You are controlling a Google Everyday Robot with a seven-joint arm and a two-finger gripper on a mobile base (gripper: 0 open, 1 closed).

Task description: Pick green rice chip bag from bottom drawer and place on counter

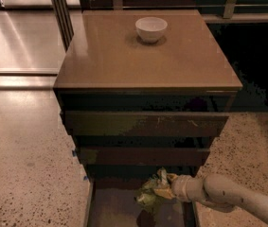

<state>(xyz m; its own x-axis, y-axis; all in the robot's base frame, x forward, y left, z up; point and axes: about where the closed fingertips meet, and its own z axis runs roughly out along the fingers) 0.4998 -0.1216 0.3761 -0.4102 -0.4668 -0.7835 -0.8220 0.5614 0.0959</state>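
The green rice chip bag (147,195), crumpled green foil with tan patches, hangs just above the floor of the open bottom drawer (112,211), and its shadow falls on the floor below it. My gripper (165,187) reaches in from the lower right on a pale arm. It is shut on the bag's right side. The glossy tan counter (119,60) lies above the cabinet, well above the gripper.
A white bowl (151,29) stands at the back middle of the counter. Two dark drawer fronts (143,124) sit above the open drawer, close over the gripper. Speckled floor lies on both sides. A metal post (60,8) stands at the back left.
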